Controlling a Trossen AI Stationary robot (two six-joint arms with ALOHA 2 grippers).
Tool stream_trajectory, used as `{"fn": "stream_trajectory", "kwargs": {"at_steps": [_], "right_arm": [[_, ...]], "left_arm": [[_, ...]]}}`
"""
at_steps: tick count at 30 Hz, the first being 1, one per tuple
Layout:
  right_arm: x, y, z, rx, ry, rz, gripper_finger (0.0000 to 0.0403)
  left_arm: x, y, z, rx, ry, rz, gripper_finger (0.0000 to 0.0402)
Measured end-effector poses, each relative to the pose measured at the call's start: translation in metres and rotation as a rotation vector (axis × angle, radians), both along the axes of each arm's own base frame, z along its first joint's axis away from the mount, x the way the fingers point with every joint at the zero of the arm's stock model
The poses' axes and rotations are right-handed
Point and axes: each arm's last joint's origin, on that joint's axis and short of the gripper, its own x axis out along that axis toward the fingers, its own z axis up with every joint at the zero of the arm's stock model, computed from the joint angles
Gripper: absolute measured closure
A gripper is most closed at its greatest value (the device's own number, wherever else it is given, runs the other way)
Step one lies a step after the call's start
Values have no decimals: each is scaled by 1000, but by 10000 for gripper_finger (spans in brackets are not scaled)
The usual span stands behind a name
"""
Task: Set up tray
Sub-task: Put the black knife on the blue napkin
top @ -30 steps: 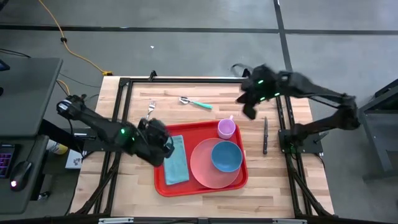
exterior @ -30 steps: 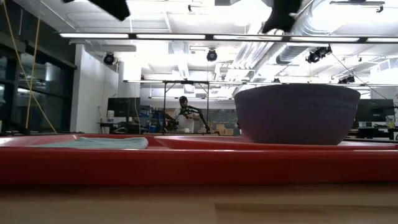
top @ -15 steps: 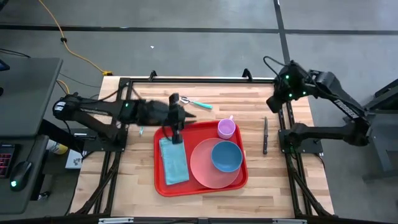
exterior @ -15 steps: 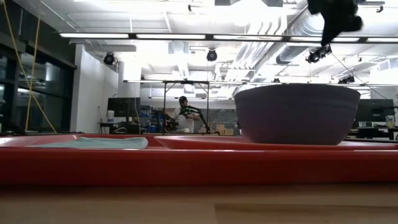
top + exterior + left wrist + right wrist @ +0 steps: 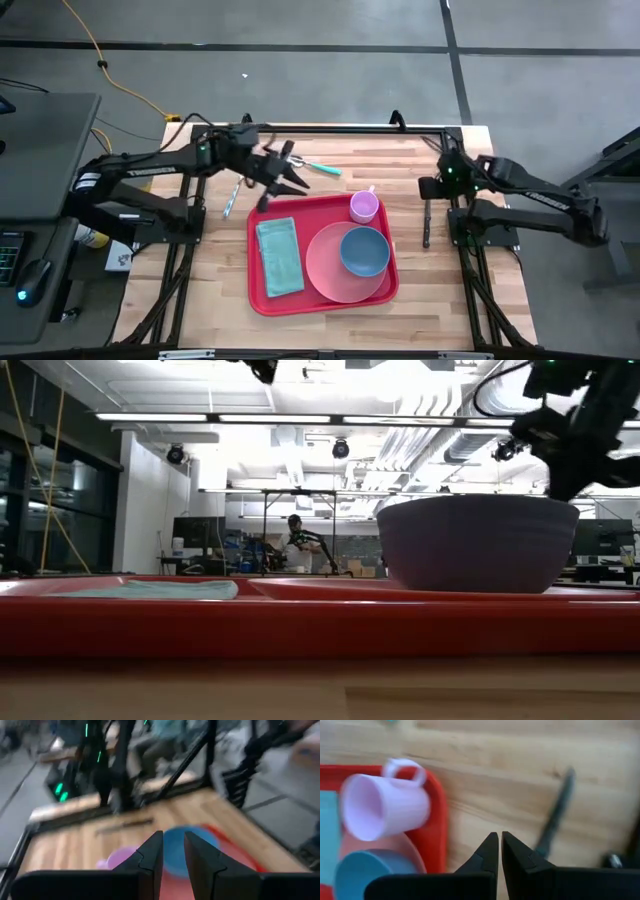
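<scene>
The red tray (image 5: 258, 290) lies mid-table and holds a teal napkin (image 5: 280, 256), a pink plate (image 5: 325, 272) with a blue bowl (image 5: 364, 250) on it, and a pink cup (image 5: 364, 207). My left gripper (image 5: 292, 180) hovers over the tray's far left corner. It is nearly level and open, with nothing between its fingers (image 5: 150, 856). My right gripper (image 5: 428, 188) is shut and hangs above the far end of a dark knife (image 5: 426, 222), which lies flat on the wood to the right of the tray. In the right wrist view the knife (image 5: 554, 822) lies beyond the shut gripper (image 5: 496, 851).
A teal-handled spoon (image 5: 318, 167) lies on the wood beyond the tray. A fork (image 5: 232, 197) lies left of it. Black frame rails (image 5: 300, 129) border the table. Bare wood shows near the front edge (image 5: 330, 330).
My left gripper has risen off the napkin's side of the tray and swung toward the far edge and the right, tipping from pointing down to nearly level and rolling. My right gripper has pulled back toward the table's right edge, sunk and rolled, ending over the knife.
</scene>
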Motion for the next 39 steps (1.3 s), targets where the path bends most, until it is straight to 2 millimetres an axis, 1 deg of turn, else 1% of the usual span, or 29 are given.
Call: {"fn": "stream_trajectory", "kwargs": {"at_steps": [3, 8, 12, 15, 20, 26, 29, 36, 39], "right_arm": [[-1, 9, -4, 49, 56, -47, 403], [11, 21, -7, 90, 84, -83, 403], [23, 32, -15, 139, 162, -85, 403], [30, 42, -22, 178, 229, -75, 403], [38, 62, -31, 247, 325, -72, 403], [42, 79, -35, 277, 389, -91, 402], [42, 82, -36, 282, 400, -112, 402], [44, 81, -37, 253, 383, -120, 401], [48, 81, -37, 212, 329, -100, 382]], "left_arm": [[-18, 3, 4, -15, -64, -68, 291], [-47, 1, 16, 2, -146, -78, 291], [-65, -5, 23, 11, -171, -83, 291], [-74, -8, 22, 17, -141, -85, 291], [-80, -9, 16, 21, -77, -89, 291], [-84, -11, 17, 36, -75, -96, 291], [-86, -12, 17, 42, -75, -107, 291], [-90, -13, 16, 41, -63, -130, 291], [-92, -14, 16, 39, -64, -137, 291]]}}
